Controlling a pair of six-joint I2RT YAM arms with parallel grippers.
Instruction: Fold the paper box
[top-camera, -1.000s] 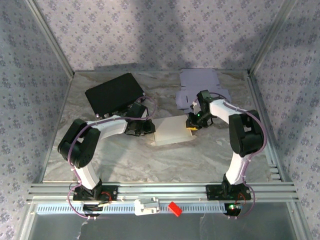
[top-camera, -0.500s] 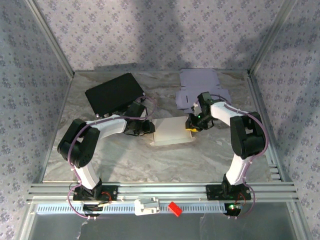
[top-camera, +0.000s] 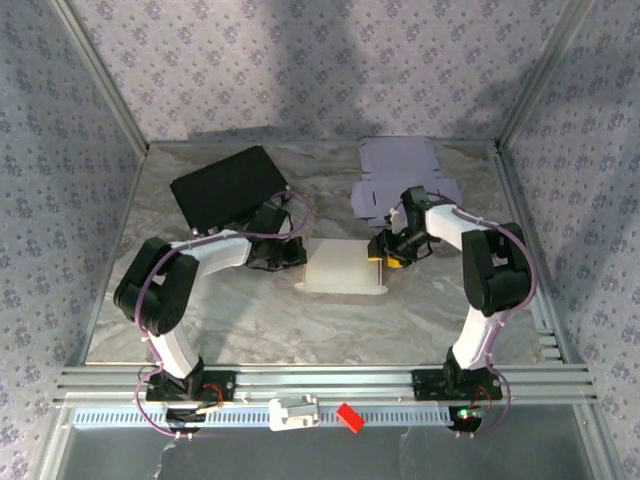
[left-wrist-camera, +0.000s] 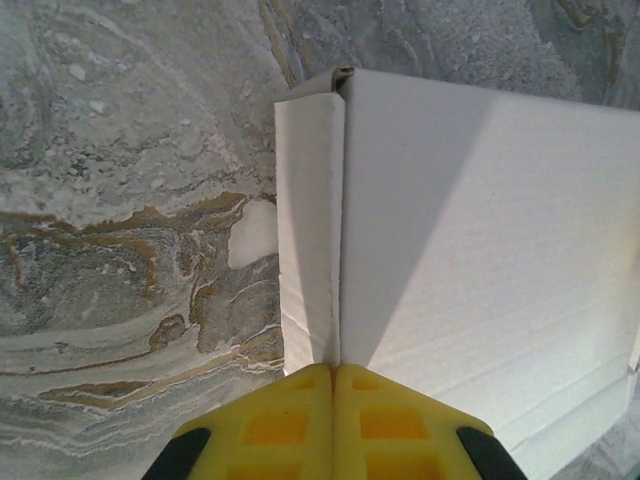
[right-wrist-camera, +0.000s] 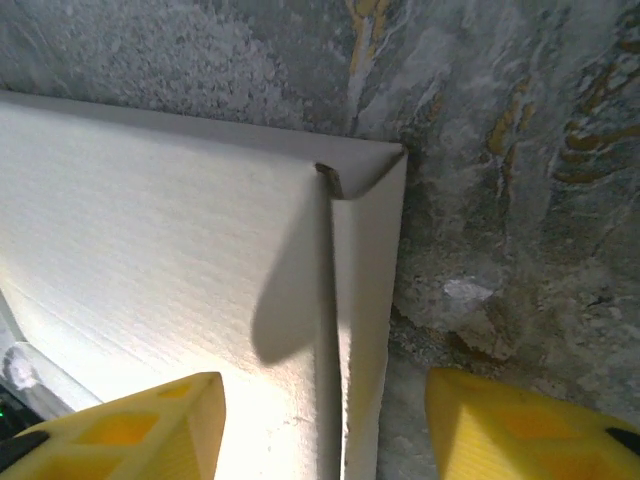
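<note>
While the box (top-camera: 345, 267) sits on the desk (top-camera: 250, 320) between the arms from above, the left wrist view shows the left gripper (left-wrist-camera: 335, 385) clenched at its side flap. In the right wrist view the right gripper (right-wrist-camera: 325, 400) straddles the opposite flap, released; press both flaps inward evenly.

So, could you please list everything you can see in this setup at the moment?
paper box: one, white, middle of the table, between the two grippers
flat card blank: one, lavender, far right of the table
flat panel: one, black, far left of the table
small block: one, red, on the near rail
small part: one, white, on the near rail beside the red block
table: one, grey marbled, under all of it
left gripper: one, yellow fingers, shut, at the box's left edge
right gripper: one, yellow fingers, open, either side of the box's right edge
</note>
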